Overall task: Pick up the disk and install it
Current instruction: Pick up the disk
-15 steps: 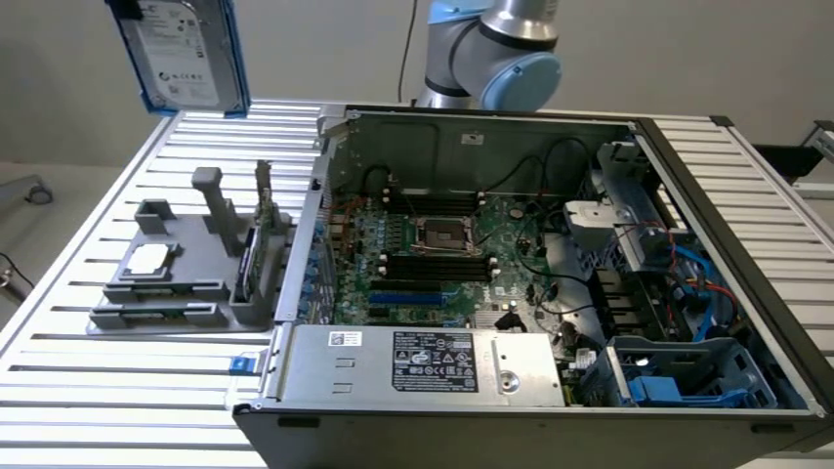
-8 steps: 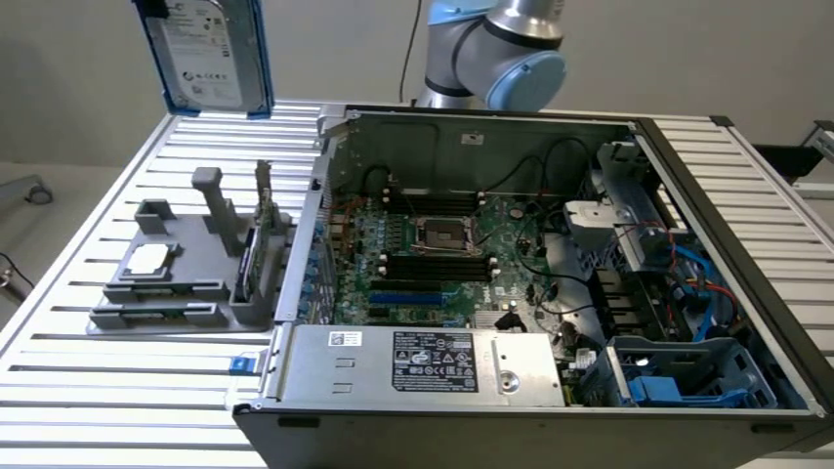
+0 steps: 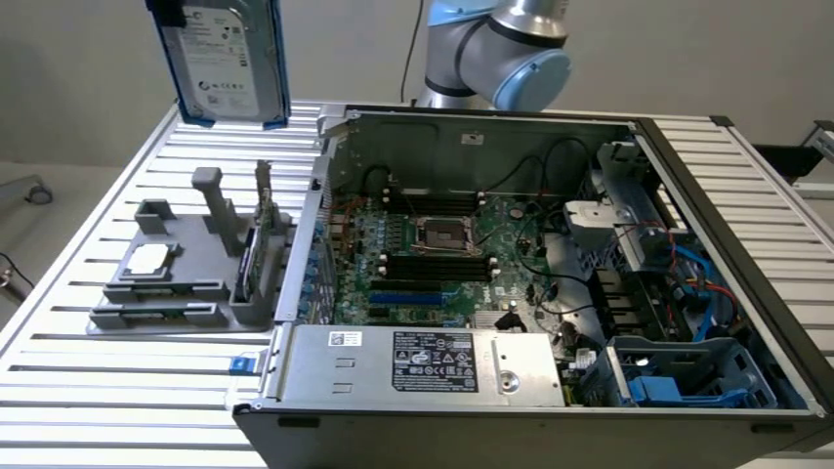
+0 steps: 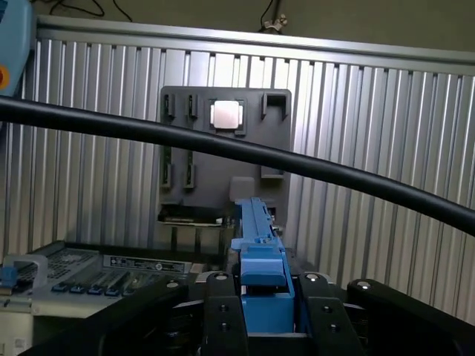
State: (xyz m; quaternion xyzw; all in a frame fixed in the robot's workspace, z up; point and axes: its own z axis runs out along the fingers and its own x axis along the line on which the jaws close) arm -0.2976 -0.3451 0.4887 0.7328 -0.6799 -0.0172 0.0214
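A disk (image 3: 232,61), silver with a white label and a blue frame, hangs upright in the air above a grey holder (image 3: 183,283) on the slatted bench (image 3: 78,391), well clear of the holder's slots. In the wrist view the disk (image 4: 261,245) sits edge-on between the black jaws. They stand part-way open and clamp the disk's two broad faces. An open computer case (image 3: 729,195) lies beside the holder, its inside facing up for access.

Bright even light, soft shadows
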